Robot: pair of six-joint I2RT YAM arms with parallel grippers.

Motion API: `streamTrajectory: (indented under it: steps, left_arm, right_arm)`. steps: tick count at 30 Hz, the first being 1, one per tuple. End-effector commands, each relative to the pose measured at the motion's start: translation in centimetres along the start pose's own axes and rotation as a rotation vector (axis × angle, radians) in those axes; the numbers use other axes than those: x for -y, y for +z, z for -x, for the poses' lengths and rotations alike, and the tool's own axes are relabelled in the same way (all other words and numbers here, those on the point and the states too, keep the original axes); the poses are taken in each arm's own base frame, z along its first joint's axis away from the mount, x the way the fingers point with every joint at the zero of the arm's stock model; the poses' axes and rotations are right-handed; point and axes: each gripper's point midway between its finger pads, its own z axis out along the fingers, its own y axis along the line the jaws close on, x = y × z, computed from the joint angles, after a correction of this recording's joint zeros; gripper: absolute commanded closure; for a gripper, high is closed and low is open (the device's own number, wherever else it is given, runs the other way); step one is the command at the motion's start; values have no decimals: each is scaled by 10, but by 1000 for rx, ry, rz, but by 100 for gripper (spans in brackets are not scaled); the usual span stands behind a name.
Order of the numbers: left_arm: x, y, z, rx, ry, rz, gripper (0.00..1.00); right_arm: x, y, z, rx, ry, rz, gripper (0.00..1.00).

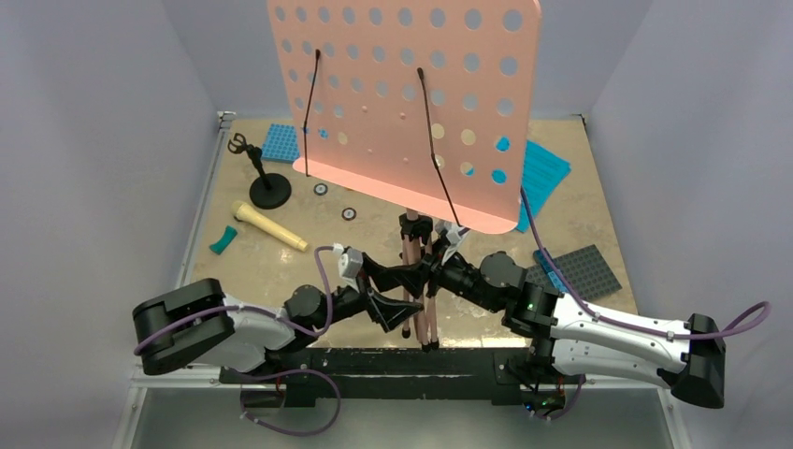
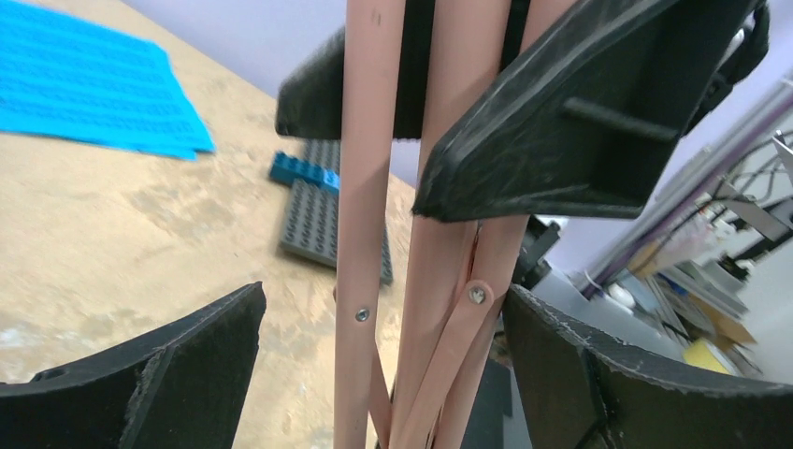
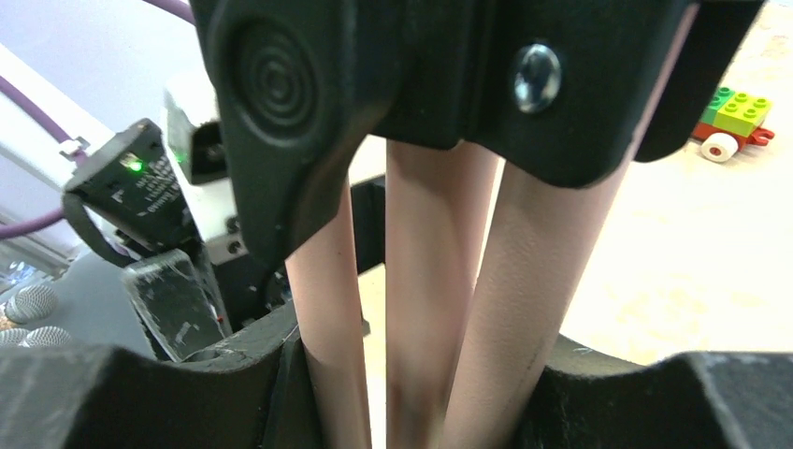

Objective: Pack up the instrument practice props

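Observation:
The pink music stand stands at the table's near middle, its hole-dotted board (image 1: 411,94) high and its tripod legs (image 1: 418,281) folded together. My right gripper (image 1: 438,267) is shut on the legs (image 3: 524,281), both pads pressed on them in the right wrist view (image 3: 421,374). My left gripper (image 1: 416,297) is open around the same legs (image 2: 449,262) lower down, with a gap on one side (image 2: 383,374). The cream microphone (image 1: 269,225) lies at the left. The black mic stand (image 1: 266,182) stands behind it. Cyan sheet pages (image 1: 542,173) (image 2: 93,84) lie at the back right.
A blue baseplate (image 1: 281,142) lies at the back left and a grey baseplate (image 1: 584,271) (image 2: 318,215) at the right, a blue brick (image 2: 304,171) on top of it. A teal piece (image 1: 223,240), two small wheels (image 1: 321,189) and a green wheeled brick (image 3: 739,117) lie loose.

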Motion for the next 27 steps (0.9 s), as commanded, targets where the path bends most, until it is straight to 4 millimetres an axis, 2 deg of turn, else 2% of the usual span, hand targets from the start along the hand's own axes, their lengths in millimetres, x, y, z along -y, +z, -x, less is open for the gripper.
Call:
streamTrajectory:
  steps: [1,6,8,10,14,16,20,23,27]
  left_arm:
    - [30,15,3,-8,-65,-157,0]
    - [40,26,-2,-29,-69,-200,1]
    - [43,29,0,-25,-59,-215,10]
    - [45,31,0,-27,-54,-227,27]
    - [42,29,-6,-46,-60,-220,81]
    - [39,24,-9,-51,-68,-200,100]
    - [28,9,-10,-41,-82,-141,100]
    - [13,-5,-13,-39,-114,-45,100]
    - [-14,-16,-33,-156,-139,136,100]
  right_arm:
    - [-68,-46,189,619,93,261,100]
    - [-71,-49,192,634,109,282,100]
    - [-72,-51,192,637,119,291,100]
    - [-71,-53,193,641,122,290,100]
    - [-64,-55,189,629,125,258,100]
    - [-59,-54,185,616,126,230,100]
    - [-43,-51,173,581,149,149,100]
    - [-27,-45,161,532,142,60,100]
    - [-7,-33,142,444,122,-63,100]
